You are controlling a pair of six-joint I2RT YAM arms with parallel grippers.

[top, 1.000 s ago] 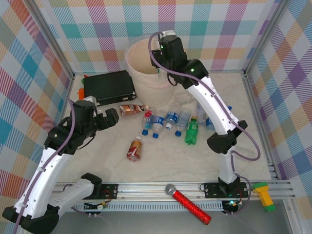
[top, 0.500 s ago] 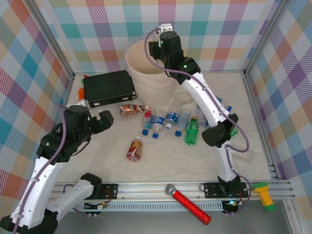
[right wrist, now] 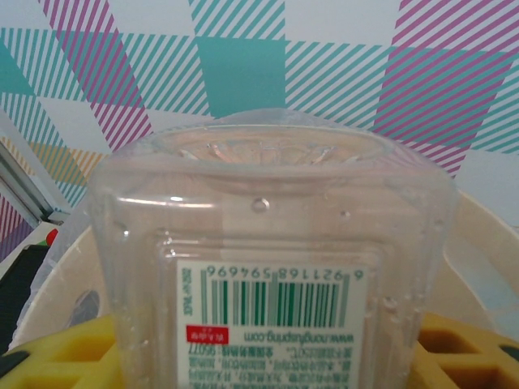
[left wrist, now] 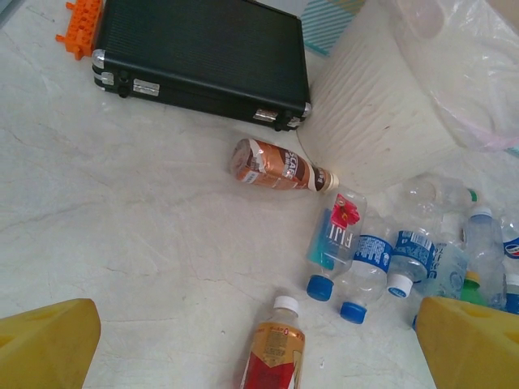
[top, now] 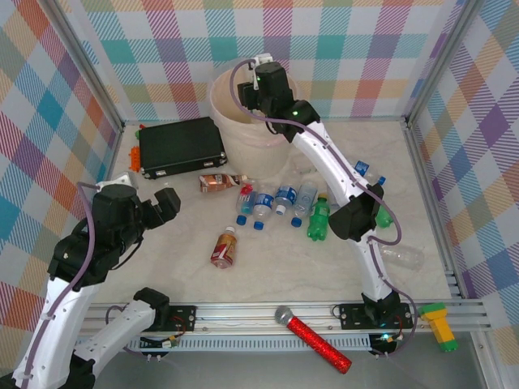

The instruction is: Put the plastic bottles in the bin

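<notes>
Clear plastic with a barcode label sits clamped between the right gripper's yellow fingers (right wrist: 61, 356); the bottle (right wrist: 272, 243) is held base-forward over the bin (right wrist: 480, 235). In the last second the right gripper (top: 258, 85) has swung from the bin's right rim further in over its opening, so by my judgement only the release remains for this bottle. The left gripper (top: 165, 204) has drawn back toward the near left, its jaws wide apart and empty.

The right wrist view gives the grip itself. The overhead view gives the placing above the bin and the bottles lying on the worktop (top: 268, 271). The left wrist view adds their detail: a brown-red bottle (left wrist: 272, 166) near the black case (left wrist: 203, 49) and blue-capped bottles (left wrist: 365, 259) just beside the bin's wall.
</notes>
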